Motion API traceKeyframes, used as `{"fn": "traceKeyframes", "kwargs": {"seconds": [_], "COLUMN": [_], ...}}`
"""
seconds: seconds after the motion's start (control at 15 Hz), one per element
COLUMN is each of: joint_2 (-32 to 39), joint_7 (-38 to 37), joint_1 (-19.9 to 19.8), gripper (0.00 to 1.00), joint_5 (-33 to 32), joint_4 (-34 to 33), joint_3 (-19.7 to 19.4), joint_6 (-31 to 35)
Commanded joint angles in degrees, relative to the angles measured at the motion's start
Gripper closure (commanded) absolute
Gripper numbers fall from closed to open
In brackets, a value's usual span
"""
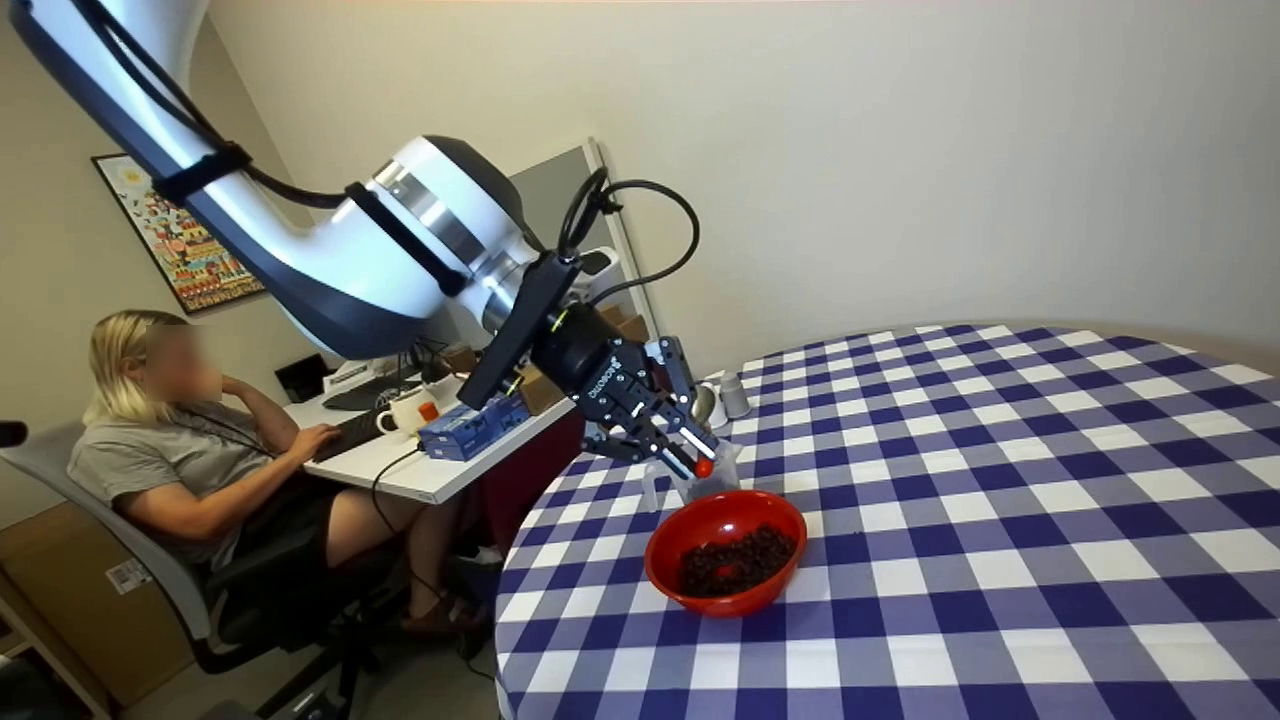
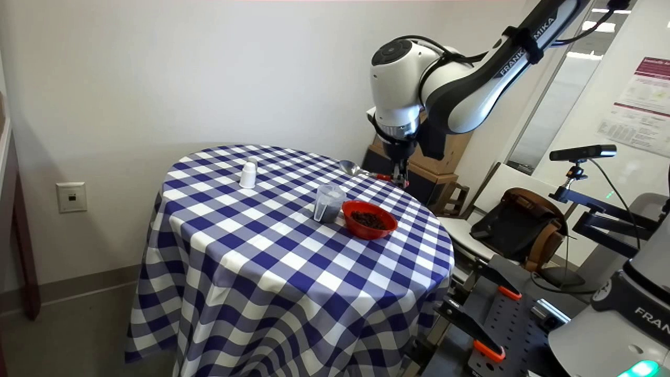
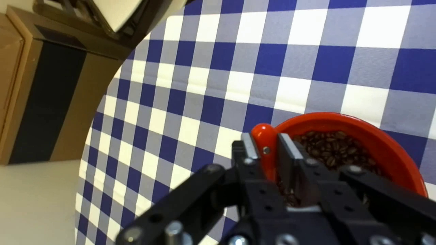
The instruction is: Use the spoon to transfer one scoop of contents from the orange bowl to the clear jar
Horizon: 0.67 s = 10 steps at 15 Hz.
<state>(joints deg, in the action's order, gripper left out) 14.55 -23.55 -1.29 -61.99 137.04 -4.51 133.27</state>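
Observation:
My gripper [image 1: 698,458] is shut on the red-orange handle of the spoon, close to its end; the wrist view shows the handle [image 3: 264,141] between the fingers [image 3: 269,144]. The spoon's silver head [image 2: 348,167] points away from the gripper [image 2: 400,180], held above the table, and also shows behind the fingers [image 1: 704,403]. The orange bowl [image 1: 715,512] stands below the gripper, also seen here [image 2: 361,230] and in the wrist view [image 3: 407,166]. Dark brown beans [image 3: 328,148] lie in it. The clear jar [image 2: 330,201] stands upright beside the bowl, partly hidden in an exterior view [image 1: 712,482].
White cup-like items [image 2: 248,175] stand farther back on the checkered round table [image 2: 293,272]. A person [image 1: 190,460] sits at a desk [image 1: 440,480] beside the table, with a mug [image 1: 405,412] and blue box [image 1: 475,425]. Cardboard boxes [image 3: 64,102] stand beyond the table edge.

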Motion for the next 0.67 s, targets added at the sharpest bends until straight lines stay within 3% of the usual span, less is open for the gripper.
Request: {"fn": "traceKeyframes", "kwargs": {"seconds": [0.0,0.33,0.6], "joint_2": [-1.7,2.7,8.3], "joint_7": [0.9,7.0,15.4], "joint_1": [-3.5,-9.3,-12.7], "gripper": [0.93,0.93,0.93], "joint_5": [6.0,17.7,31.1], "joint_4": [-2.1,-12.5,-17.9], "joint_3": [-1.9,-5.8,-6.8], "joint_6": [0.2,-0.4,-1.5]}}
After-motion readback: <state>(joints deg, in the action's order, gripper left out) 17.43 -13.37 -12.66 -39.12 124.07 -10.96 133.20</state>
